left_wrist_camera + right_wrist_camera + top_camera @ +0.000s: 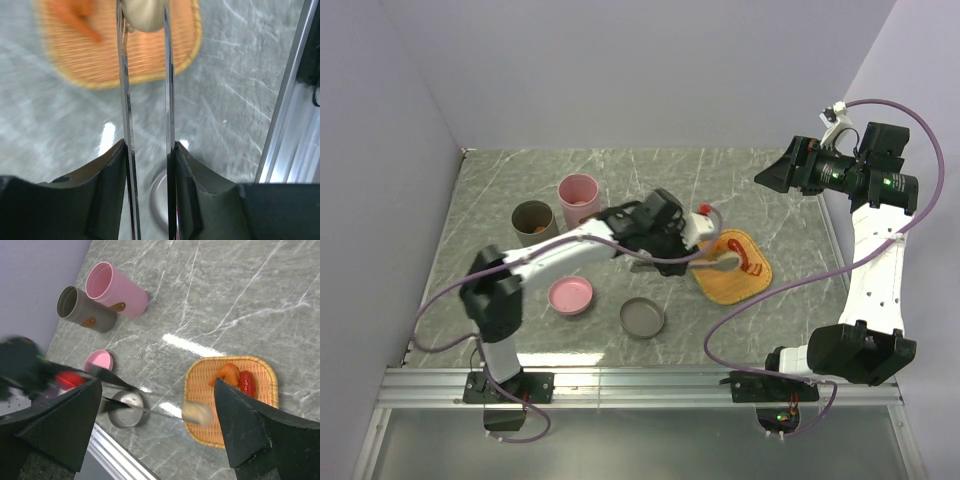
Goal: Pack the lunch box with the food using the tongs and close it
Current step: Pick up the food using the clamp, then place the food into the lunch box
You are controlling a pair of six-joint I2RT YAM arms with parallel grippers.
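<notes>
Left pincer (148,155) is clenched on the tongs (169,100), one finger pressing each arm. The tong tips, at 12 o'clock in the left wrist view, pinch the pale cream ball (145,15) over the near edge of the orange tray (150,60). I can't tell whether the ball is lifted or resting on the weave.

Progress looks early to me: first pick in hand, nothing visibly packed. The orange chunks (227,374) and the red strip (246,381) lie on the tray.

In the top view the tray is at 3 o'clock from my left pincer, the pink cup (578,198) and grey cup (532,222) at 9 to 10, and the pink dish (570,296) and grey dish (642,317) at 7 to 8 on the surface. All four are open, so closing is not yet done.

Right pincer (157,387) is released, jaws wide, and hangs high at 2 o'clock from the tray, well apart from everything.

Unclear:
- Which containers form the lunch box, and which are lids.
- The pinkish ball, which I can't find.
- Something brownish inside the cups, too small to read.
- The tray's far edge, cut off and blurred in the left wrist view.
</notes>
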